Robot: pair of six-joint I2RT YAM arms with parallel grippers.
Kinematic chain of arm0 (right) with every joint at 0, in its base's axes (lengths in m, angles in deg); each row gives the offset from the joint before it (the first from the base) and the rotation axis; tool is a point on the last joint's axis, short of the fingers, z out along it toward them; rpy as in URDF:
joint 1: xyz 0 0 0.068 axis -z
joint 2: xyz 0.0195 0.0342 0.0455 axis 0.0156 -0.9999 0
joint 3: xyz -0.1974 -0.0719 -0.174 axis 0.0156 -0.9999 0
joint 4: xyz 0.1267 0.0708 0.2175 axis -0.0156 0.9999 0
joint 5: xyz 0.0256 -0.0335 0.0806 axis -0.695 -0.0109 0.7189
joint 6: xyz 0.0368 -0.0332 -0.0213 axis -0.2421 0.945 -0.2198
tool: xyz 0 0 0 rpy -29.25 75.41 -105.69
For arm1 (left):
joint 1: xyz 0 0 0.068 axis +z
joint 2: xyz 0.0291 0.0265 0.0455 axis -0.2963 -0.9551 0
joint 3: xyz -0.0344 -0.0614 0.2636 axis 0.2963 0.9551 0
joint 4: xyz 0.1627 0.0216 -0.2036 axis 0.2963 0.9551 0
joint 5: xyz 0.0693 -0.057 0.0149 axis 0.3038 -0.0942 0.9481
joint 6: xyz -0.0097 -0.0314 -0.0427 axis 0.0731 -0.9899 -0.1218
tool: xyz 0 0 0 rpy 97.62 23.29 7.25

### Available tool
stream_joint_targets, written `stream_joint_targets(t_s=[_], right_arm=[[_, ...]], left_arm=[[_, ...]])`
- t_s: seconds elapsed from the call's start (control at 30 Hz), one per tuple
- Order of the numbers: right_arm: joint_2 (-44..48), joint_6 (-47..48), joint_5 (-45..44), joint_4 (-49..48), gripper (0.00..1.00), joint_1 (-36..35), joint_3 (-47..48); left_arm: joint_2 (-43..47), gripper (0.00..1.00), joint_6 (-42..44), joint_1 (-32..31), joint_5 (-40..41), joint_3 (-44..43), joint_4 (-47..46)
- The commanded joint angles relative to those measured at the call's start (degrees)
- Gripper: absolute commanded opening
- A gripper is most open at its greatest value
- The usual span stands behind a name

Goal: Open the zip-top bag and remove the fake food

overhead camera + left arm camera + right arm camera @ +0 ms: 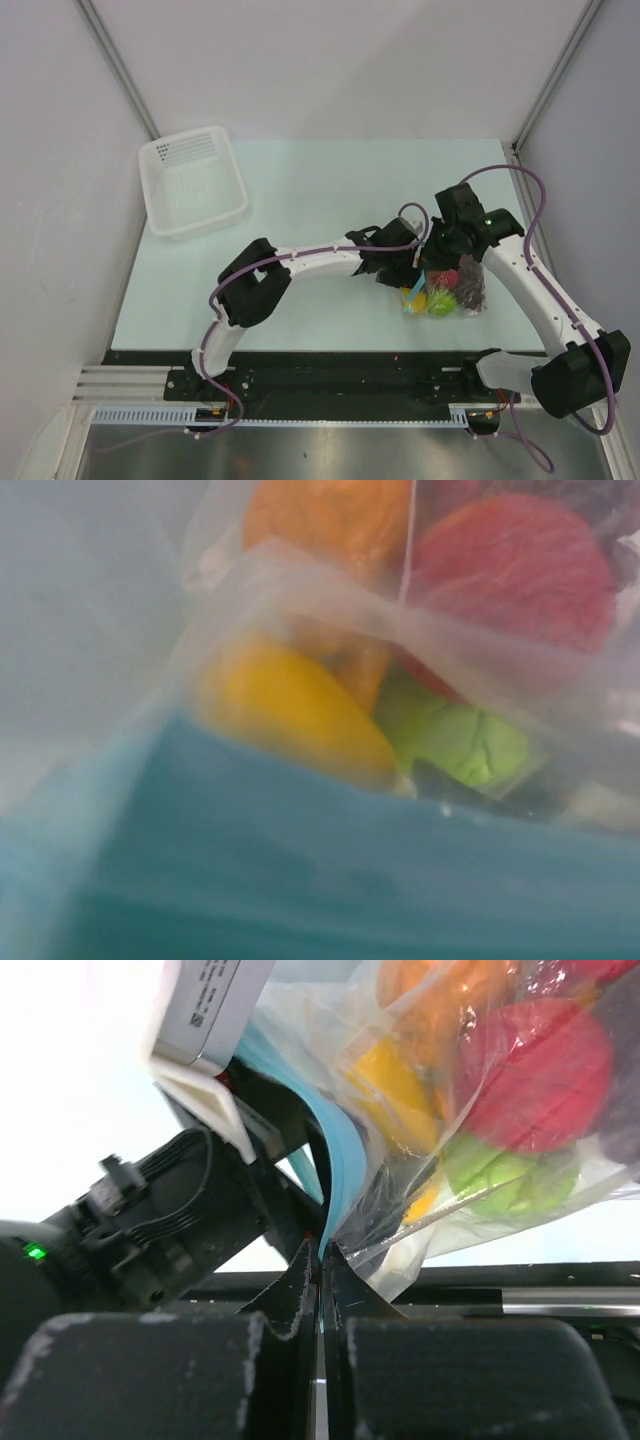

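You're on the removing step here. Both arms meet over the bag, which is on the right side of the surface toward the near edge, well apart from the basket at the far left. All the food is inside: yellow, orange, red and green bits show through the plastic, and nothing is out yet.

Your right hand is pressed together, pinching the bag at the blue strip. In the right wrist view the strip runs straight down into the fingertips. The left hand is jammed right up against the mouth. Its wrist view is all teal strip and blurry plastic with no fingers showing, so I can't tell if it's pinching or spread. The zip has parted, but I can't tell whether the bag rests on the surface or hangs just above it.

My guess for the next move: you want the right hand to hold the bag while the left grips a piece of food and pulls it out, slow and steady. If both hands have the bag, you'll just drag it around. That film looks slippery, so hold the bag by the strip itself, which should be stiffer.
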Motion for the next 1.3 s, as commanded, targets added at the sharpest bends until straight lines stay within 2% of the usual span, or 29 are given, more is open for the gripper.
stream_joint_targets(t_s=[0.0,0.13,0.17,0.2,0.3,0.37,0.43,0.5,0.6,0.63,0.87,1.0,1.1,1.27], right_arm=[[0.1,-1.4,2.1,-1.3,0.00,-0.4,0.2],[0.0,-0.9,1.8,-1.1,0.00,-0.5,0.2],[0.0,-0.7,1.8,-1.0,0.00,-0.5,0.2],[0.1,-0.5,1.5,-0.7,0.00,-0.5,0.3],[0.7,0.7,0.1,-0.1,0.00,-0.5,0.3],[1.1,1.6,-1.3,0.0,0.00,-0.5,0.2],[1.6,2.2,-1.7,-0.2,0.00,-0.5,0.1],[1.8,3.1,-1.8,0.0,0.00,-0.5,0.0],[2.6,4.2,-4.7,0.4,0.00,-0.4,-0.5],[3.1,4.4,-4.9,0.3,0.00,-0.4,-0.6],[4.9,5.7,-5.1,0.4,0.00,1.7,-1.6],[5.2,7.4,-4.7,0.4,0.00,3.8,-1.6],[5.2,8.5,-3.4,0.3,0.00,5.1,-1.6],[5.4,9.2,-3.2,0.7,0.00,5.2,-1.6]], left_arm=[[0.2,0.66,-3.1,-0.2,-3.3,3.8,-12.1],[0.6,0.52,-2.7,-0.1,-2.5,4.5,-14.0],[1.1,0.48,-2.4,-0.1,-1.9,4.6,-13.7],[1.7,0.39,-1.9,-0.1,-1.3,5.2,-13.9],[4.1,0.28,1.1,0.0,0.3,4.9,-11.9],[6.8,0.24,3.3,0.0,1.5,5.0,-10.0],[9.7,0.14,5.8,0.0,1.9,5.3,-8.6],[11.7,0.09,7.4,0.0,1.7,6.0,-8.4],[15.4,0.06,9.9,0.0,1.7,6.7,-8.3],[16.0,0.00,10.6,0.0,1.8,6.7,-7.4],[23.8,0.00,13.4,0.2,1.7,10.7,-7.9],[31.5,0.00,12.9,1.2,-0.7,16.5,-10.5],[36.5,0.00,11.9,3.5,-1.9,21.7,-12.8],[44.5,0.00,11.6,12.7,1.5,23.2,-8.3]])
